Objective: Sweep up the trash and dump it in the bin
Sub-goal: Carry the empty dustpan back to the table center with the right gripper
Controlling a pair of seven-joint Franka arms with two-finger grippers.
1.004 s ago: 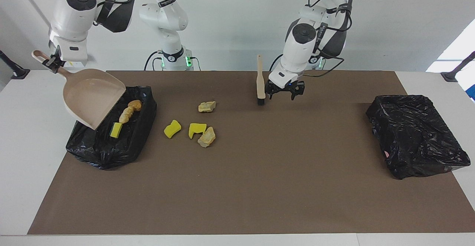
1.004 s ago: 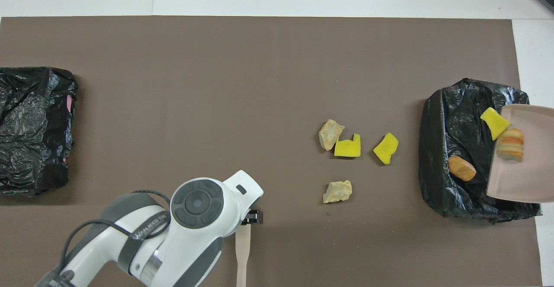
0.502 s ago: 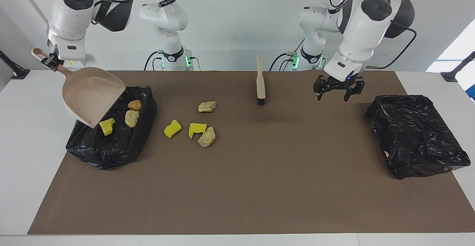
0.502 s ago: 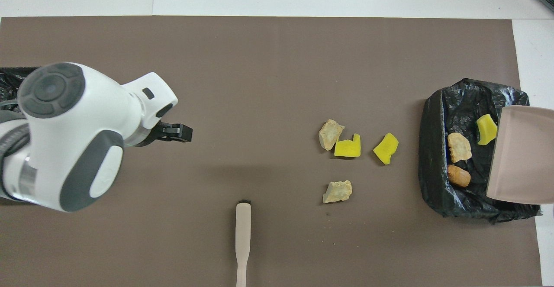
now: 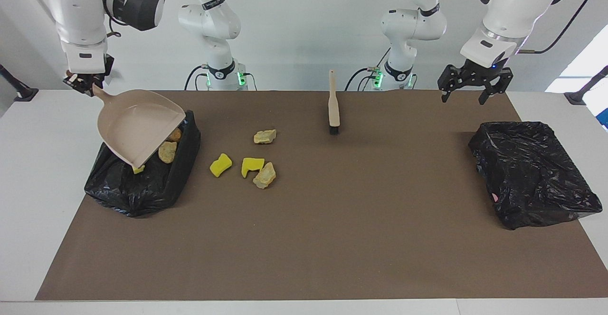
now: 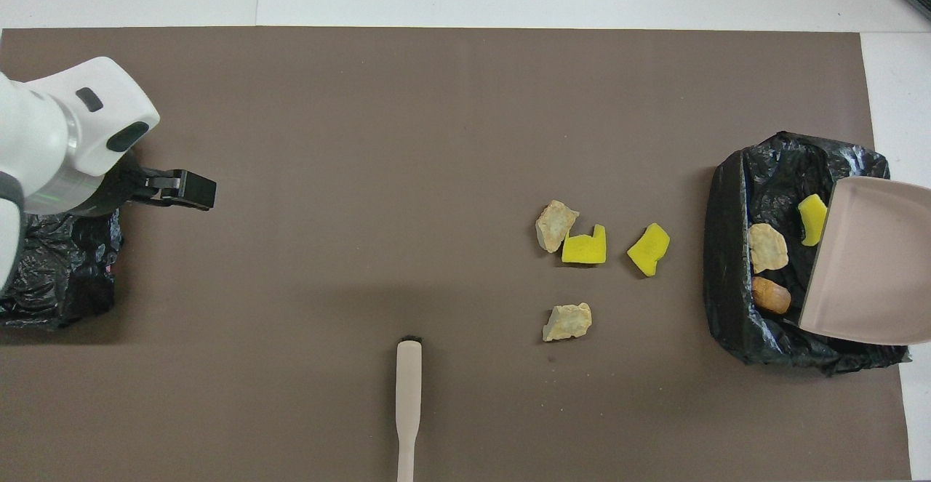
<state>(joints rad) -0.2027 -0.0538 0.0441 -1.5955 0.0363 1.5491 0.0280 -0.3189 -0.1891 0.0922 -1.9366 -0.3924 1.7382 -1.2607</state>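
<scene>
Trash (image 5: 242, 163): four scraps beside bin (image 5: 142, 182), under right pincer (image 5: 84, 83) pinching dustpan (image 5: 140, 127); left pincer (image 5: 475, 84) spread.

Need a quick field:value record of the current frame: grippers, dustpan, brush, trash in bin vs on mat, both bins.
right gripper: shut on the dustpan handle, raised at the right arm's end
dustpan: tilted, mouth down over the bin
bin: black-lined, right arm's end
trash in bin: three pieces, yellow sponge, beige lump, orange-brown lump
trash on mat: four scraps
brush: lying on the mat, not held
left gripper: open, empty, raised beside the second bin
second bin: left arm's end, no trash visible
</scene>
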